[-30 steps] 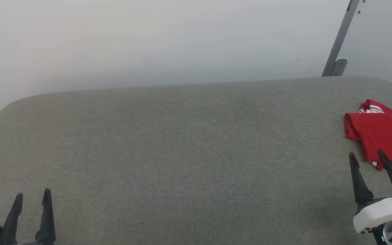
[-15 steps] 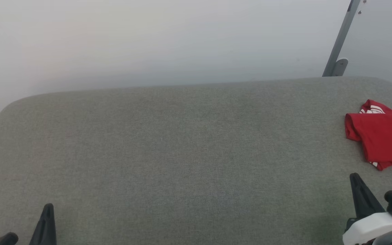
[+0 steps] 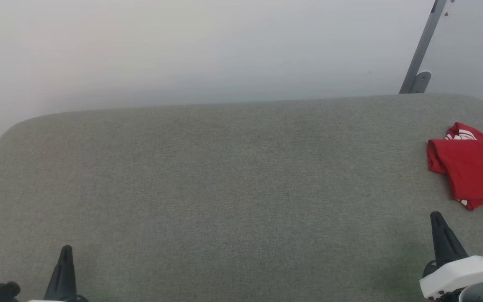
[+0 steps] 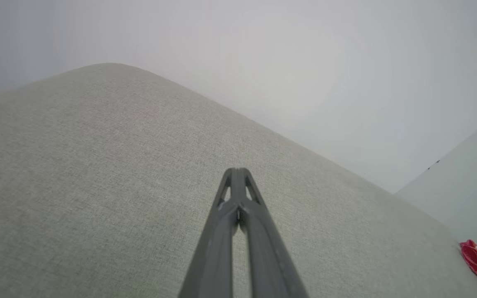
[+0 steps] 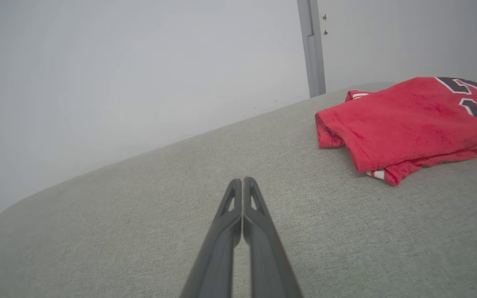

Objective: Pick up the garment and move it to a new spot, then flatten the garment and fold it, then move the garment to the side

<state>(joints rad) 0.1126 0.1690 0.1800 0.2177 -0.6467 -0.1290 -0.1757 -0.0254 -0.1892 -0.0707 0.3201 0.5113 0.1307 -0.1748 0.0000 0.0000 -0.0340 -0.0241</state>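
In the head view, the garment [image 3: 474, 172] is seen as a compact red bundle at the right edge of the worktop [image 3: 224, 188], toward the far right corner. The rest of the surface is bare. The left fingers [image 3: 65, 270] are seen low at the near left corner and the right fingers [image 3: 445, 241] at the near right corner, well apart from the cloth.

In the left wrist view, the left fingers are seen pressed together with nothing between them. Only a red edge of the garment is caught at the far right.

In the right wrist view, the right fingers are likewise closed tip to tip and hold nothing. The garment lies ahead and to the right, doubled over in layers, with part of the dark number on top and a strip of striped trim beneath.

Folding and setting aside are judged done — the bundle is layered and parked at the edge. Little is judged to be left, though the fold is loose rather than crisp.
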